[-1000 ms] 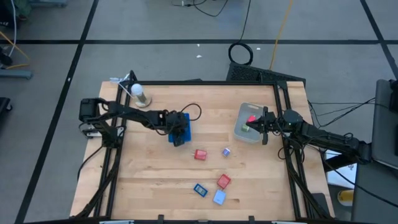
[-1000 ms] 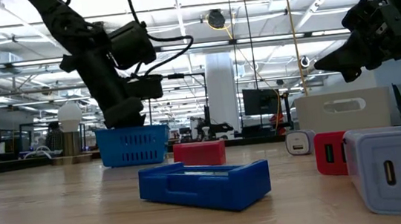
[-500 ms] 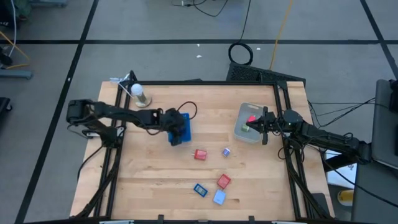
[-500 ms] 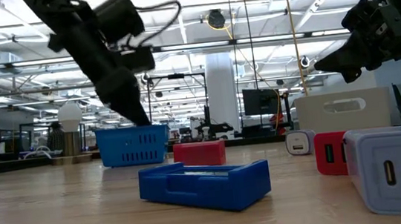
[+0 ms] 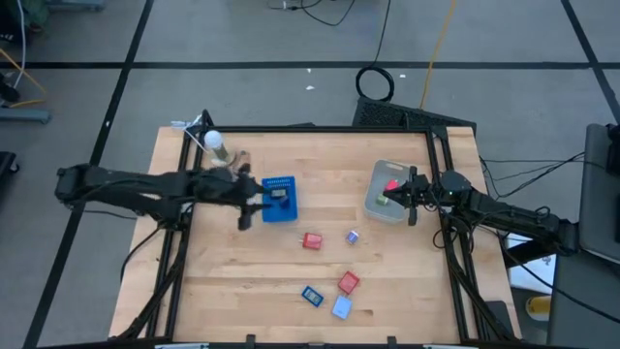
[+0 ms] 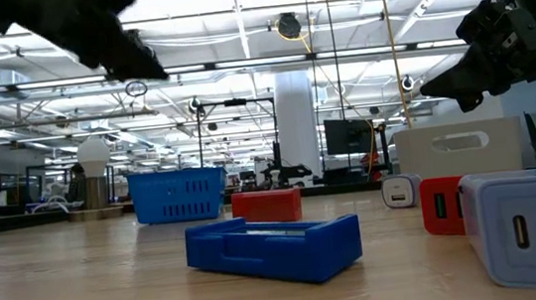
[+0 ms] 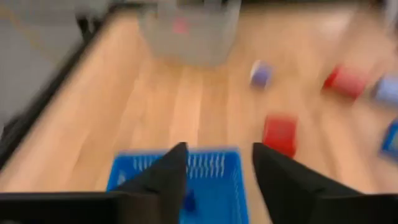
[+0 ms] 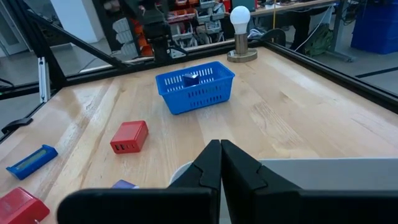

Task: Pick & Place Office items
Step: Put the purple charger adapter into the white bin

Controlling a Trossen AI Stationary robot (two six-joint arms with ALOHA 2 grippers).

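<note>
The office items lie on the wooden table: a red piece (image 5: 311,240), a small purple one (image 5: 352,237), a second red one (image 5: 348,283), a blue one (image 5: 311,295) and a light blue one (image 5: 341,308). A blue piece (image 8: 189,78) lies inside the blue tray (image 5: 280,199). Red (image 5: 392,185) and green (image 5: 384,202) pieces sit in the grey bin (image 5: 376,208). My left gripper (image 5: 254,206) hangs open just left of the tray, its fingers (image 7: 171,177) apart and raised above the table. My right gripper (image 5: 399,197) is shut and hovers over the bin (image 8: 323,165).
A bulb lamp (image 5: 215,145) stands at the far left of the table, behind the tray. Black frame rails (image 5: 441,165) run along the table's edges. Bare wood lies between the tray and the bin and along the table's left near part.
My left arm has drawn back from over the blue tray toward the table's left edge and has risen; in the low view its gripper went from just above the tray to high at the picture's top. The right arm has kept still.
</note>
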